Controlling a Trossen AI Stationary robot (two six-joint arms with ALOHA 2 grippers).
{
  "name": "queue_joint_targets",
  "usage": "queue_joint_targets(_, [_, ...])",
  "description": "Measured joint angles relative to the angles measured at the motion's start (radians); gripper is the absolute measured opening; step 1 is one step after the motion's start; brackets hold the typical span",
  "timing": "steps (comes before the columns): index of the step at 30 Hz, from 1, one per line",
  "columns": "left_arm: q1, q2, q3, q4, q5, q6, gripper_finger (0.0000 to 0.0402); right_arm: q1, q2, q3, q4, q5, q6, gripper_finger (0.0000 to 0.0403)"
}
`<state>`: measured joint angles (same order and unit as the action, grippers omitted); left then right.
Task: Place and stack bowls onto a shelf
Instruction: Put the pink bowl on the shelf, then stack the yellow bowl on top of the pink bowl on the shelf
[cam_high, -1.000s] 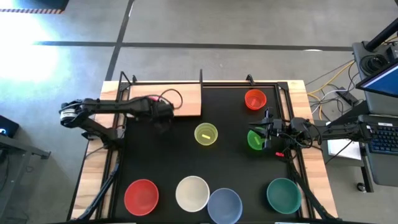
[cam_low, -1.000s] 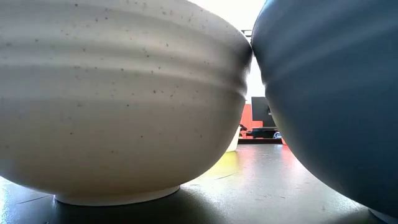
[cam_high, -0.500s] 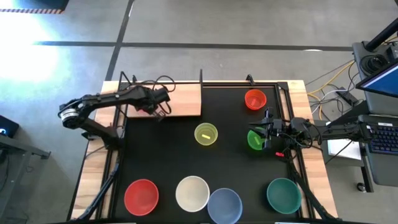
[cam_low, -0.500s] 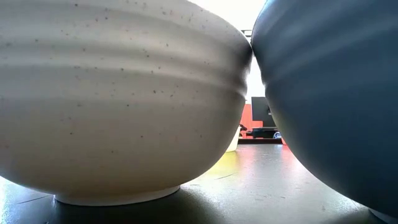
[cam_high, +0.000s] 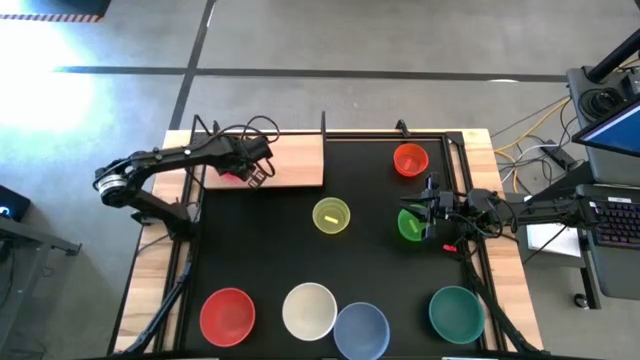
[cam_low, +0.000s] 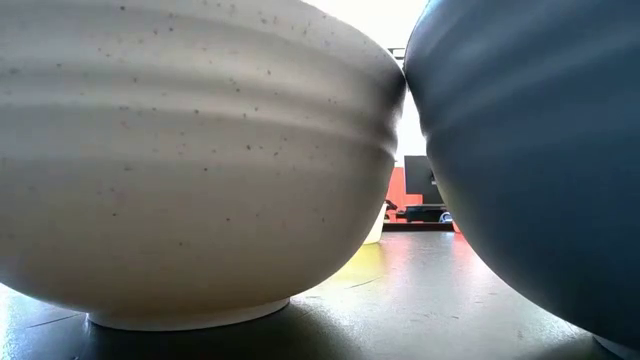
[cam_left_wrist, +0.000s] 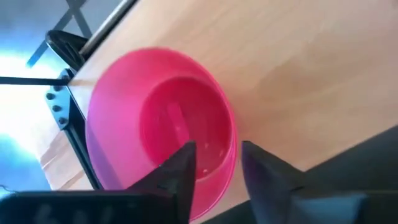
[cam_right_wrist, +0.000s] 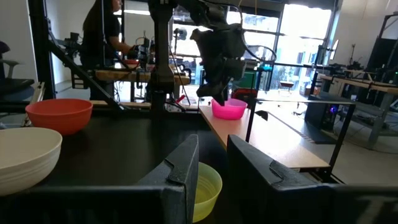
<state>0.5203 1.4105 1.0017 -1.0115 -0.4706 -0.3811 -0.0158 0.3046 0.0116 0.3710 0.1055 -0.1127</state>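
The magenta bowl (cam_left_wrist: 161, 118) sits upright on its base at the left end of the light-wood shelf (cam_high: 295, 158). My left gripper (cam_left_wrist: 217, 165) is open over the bowl's rim, one finger above the hollow and one outside; the right wrist view shows the gripper (cam_right_wrist: 214, 93) just above the bowl (cam_right_wrist: 229, 109). My right gripper (cam_high: 424, 222) waits at the table's right over the bright green bowl (cam_high: 406, 226). Its fingers stand a narrow gap apart, and I cannot tell whether they touch the bowl.
The yellow bowl (cam_high: 331, 216) stands mid-table and the orange-red bowl (cam_high: 410, 159) at the far right. Red (cam_high: 227, 316), white (cam_high: 309, 310), pale blue (cam_high: 361, 329) and teal (cam_high: 456, 312) bowls line the near edge. A person (cam_right_wrist: 109, 31) stands beyond the table's left side.
My left gripper has moved a little toward the far left, from the shelf's near edge over its left end, carrying the magenta bowl along. The bowl now rests on the shelf.
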Motion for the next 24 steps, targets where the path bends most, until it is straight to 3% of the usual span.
queue_joint_targets(6, [-0.054, -0.006, 0.067, 0.000, 0.009, 0.026, 0.0176, 0.000, 0.000, 0.000, 0.000, 0.000, 0.000, 0.0075])
queue_joint_targets(16, [-0.319, -0.007, 0.084, 0.106, 0.089, 0.018, 0.0166, 0.000, 0.000, 0.000, 0.000, 0.000, 0.000, 0.0075])
queue_joint_targets(24, [-0.523, 0.013, 0.084, 0.316, 0.090, 0.369, 0.0164, 0.000, 0.000, 0.000, 0.000, 0.000, 0.000, 0.0075])
